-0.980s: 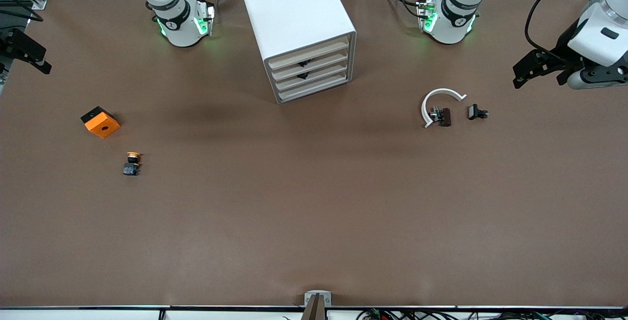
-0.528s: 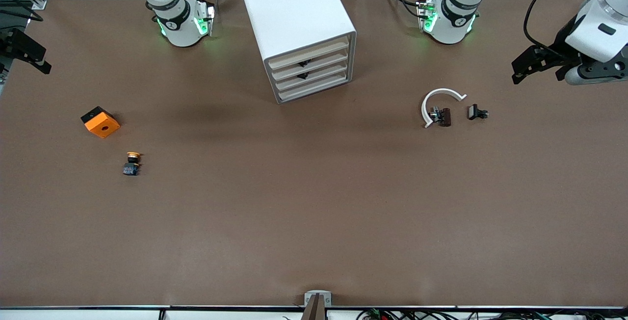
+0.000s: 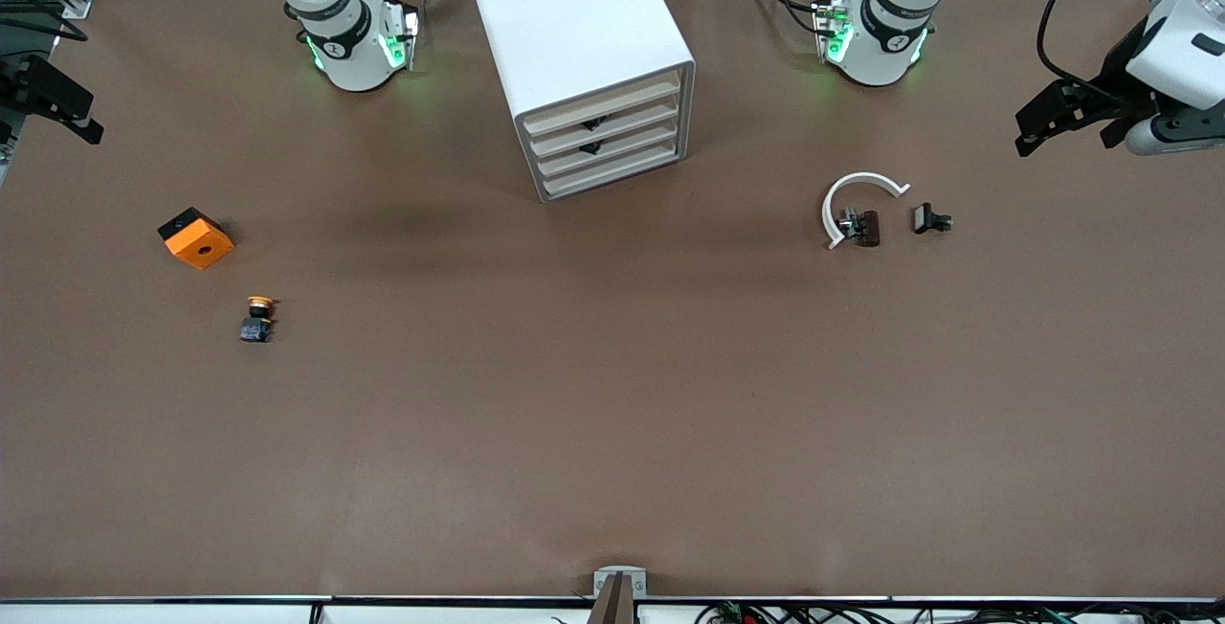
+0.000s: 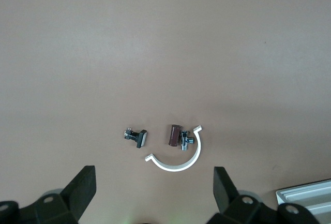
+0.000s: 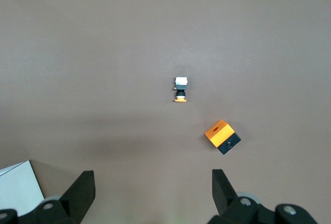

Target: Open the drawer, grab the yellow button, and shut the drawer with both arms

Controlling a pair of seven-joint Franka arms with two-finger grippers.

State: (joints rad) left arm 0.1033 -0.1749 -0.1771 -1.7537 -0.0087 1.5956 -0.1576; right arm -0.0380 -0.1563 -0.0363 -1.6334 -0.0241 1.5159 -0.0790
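The white drawer cabinet (image 3: 584, 50) stands between the arm bases, and all its drawers look shut. The tiny button (image 3: 256, 318), with its orange-yellow cap and dark body, lies on the table toward the right arm's end; it also shows in the right wrist view (image 5: 180, 89). My right gripper (image 3: 53, 112) hangs open and empty over the table's edge at that end, and is open in its wrist view (image 5: 152, 193). My left gripper (image 3: 1064, 131) hangs open and empty over the other end of the table, and is open in its wrist view (image 4: 154, 193).
An orange block with a centre hole (image 3: 195, 237) lies near the button, farther from the camera. A white C-shaped ring (image 3: 857, 198), a brown part (image 3: 866, 228) and a black clip (image 3: 928, 219) lie toward the left arm's end. The brown table edge (image 3: 612, 586) is nearest the camera.
My left gripper has drifted toward its end of the table. The right gripper has barely shifted. Nothing on the table has moved.
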